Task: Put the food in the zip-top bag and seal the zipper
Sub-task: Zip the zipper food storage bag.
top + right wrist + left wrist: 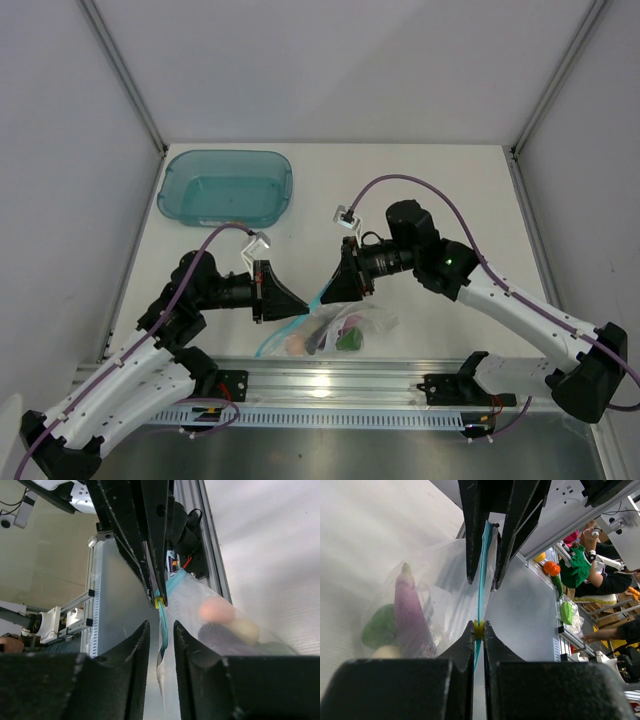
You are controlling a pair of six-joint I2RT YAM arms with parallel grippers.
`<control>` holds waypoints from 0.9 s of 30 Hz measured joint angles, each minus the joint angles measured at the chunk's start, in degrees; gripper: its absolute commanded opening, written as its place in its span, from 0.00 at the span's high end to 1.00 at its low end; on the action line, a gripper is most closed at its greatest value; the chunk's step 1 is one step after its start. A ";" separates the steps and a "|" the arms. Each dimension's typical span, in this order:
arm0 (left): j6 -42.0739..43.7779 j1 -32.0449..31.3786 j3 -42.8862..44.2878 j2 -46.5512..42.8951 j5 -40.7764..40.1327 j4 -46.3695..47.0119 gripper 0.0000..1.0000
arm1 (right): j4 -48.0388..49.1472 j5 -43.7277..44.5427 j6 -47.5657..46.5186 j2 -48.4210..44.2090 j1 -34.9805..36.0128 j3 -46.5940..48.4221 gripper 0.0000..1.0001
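Left gripper (478,626) is pressed together on the zipper (481,592), right at its small yellow tab (479,629). Right gripper (160,630) straddles the same strip just beside it. Its jaws are narrowly apart with the strip in the gap, and we see no clamp.

Zip-top bag (360,322) hangs off the strip at lower centre of the top view, just above the rail (330,385). The food is inside: eggplant (409,612) and green pepper (380,627) at lower left of the left wrist view, pink ball (216,611) and cream ball (243,630) right of centre in the right wrist view.

Our read: the film is thin, floppy and slick. The load is light but sags the mouth. The strip is the only stiffish part, so we hold there, anchor one end and pinch along it. Grabbing the film would likely bunch it.
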 measured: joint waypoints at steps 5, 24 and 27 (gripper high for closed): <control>0.00 0.00 0.00 0.00 0.07 0.00 0.99 | -0.02 1.18 -0.13 0.44 0.39 0.02 0.86; 0.02 0.44 0.00 -0.02 -2.05 0.50 0.99 | -3.15 20.96 -0.42 -4.79 3.74 0.44 1.00; 0.02 0.44 0.00 -0.07 -2.08 0.55 1.00 | -3.80 24.00 -0.44 -6.21 3.72 0.44 1.00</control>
